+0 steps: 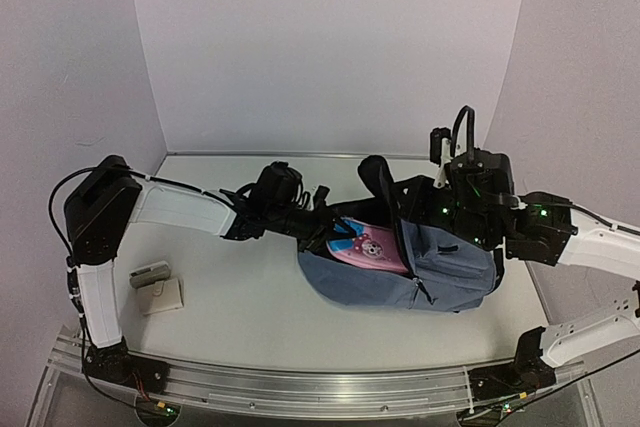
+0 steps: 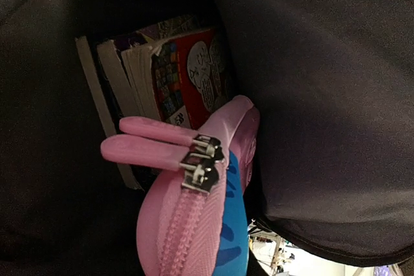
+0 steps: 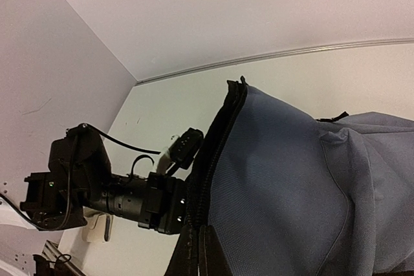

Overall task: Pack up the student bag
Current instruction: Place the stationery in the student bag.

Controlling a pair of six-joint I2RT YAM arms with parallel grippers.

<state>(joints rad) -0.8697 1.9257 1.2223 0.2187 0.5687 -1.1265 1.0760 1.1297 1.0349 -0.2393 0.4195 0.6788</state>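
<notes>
The student bag point(image 1: 450, 269) lies on the table with its mouth facing left. My right gripper point(image 1: 432, 205) is shut on the bag's black zipper rim and holds the mouth up; its black fingers point(image 3: 194, 253) pinch the rim beside the blue fabric point(image 3: 291, 179). My left gripper point(image 1: 322, 219) reaches into the mouth, shut on a pink pencil case point(image 1: 366, 245). In the left wrist view the case point(image 2: 187, 224) fills the bottom centre with its zipper pulls up, inside the dark lining point(image 2: 323, 95). My own left fingers are hidden there. Books point(image 2: 165, 79) stand deeper inside.
Two small beige items point(image 1: 150, 273) point(image 1: 163, 296) lie on the table near the left arm's base. A metal rail point(image 1: 300, 387) runs along the near edge. Walls close in at the back and both sides. My left arm point(image 3: 129, 198) shows in the right wrist view at the bag's mouth.
</notes>
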